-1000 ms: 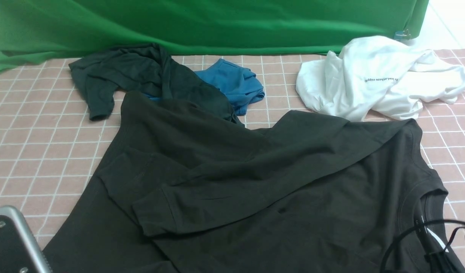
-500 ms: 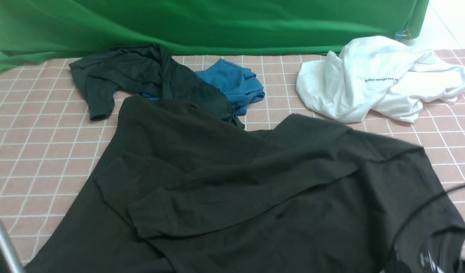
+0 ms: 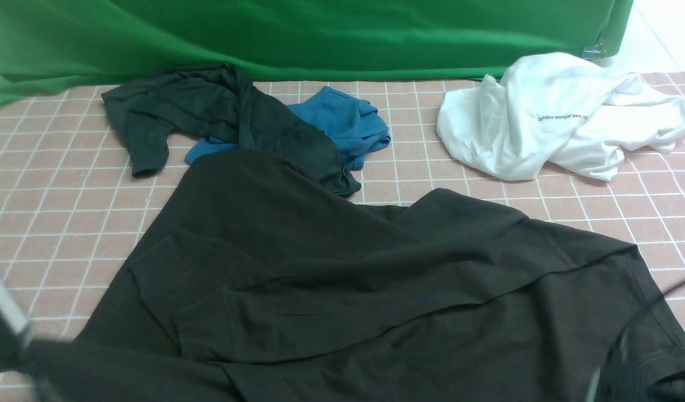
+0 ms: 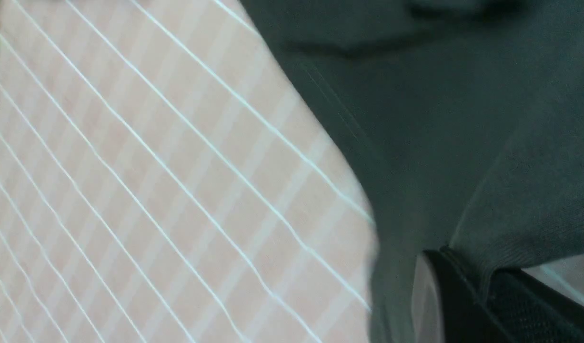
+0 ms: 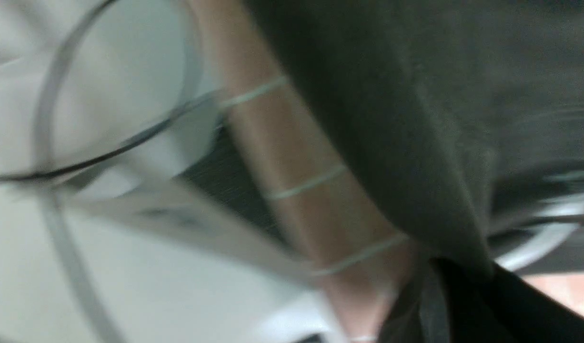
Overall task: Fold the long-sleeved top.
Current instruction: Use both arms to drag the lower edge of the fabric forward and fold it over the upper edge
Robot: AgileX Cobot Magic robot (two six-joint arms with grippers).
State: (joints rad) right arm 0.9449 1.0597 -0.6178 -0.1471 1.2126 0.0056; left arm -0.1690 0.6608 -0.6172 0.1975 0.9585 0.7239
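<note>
The long-sleeved top (image 3: 376, 290), brownish-black, lies spread across the near half of the checked cloth, one sleeve folded over its body with the cuff (image 3: 203, 329) at the left. My left gripper (image 4: 480, 283) is shut on a fold of the top (image 4: 439, 119) near its hem edge. My right gripper (image 5: 447, 286) is shut on the top (image 5: 392, 95) too, the fabric running taut out of its jaws. In the front view only a blurred piece of the left arm (image 3: 4, 329) and the right arm's cable (image 3: 633, 329) show.
A greenish-black short-sleeved shirt (image 3: 197, 106) and a blue garment (image 3: 348, 123) lie at the back, just beyond the top. A crumpled white tee (image 3: 555, 111) sits at the back right. A green backdrop (image 3: 320, 33) closes off the far edge of the pink checked tablecloth (image 3: 52, 212).
The top has slid toward the near edge, uncovering more of the blue garment and the cloth behind it. Both arms have drawn back almost out of the front view.
</note>
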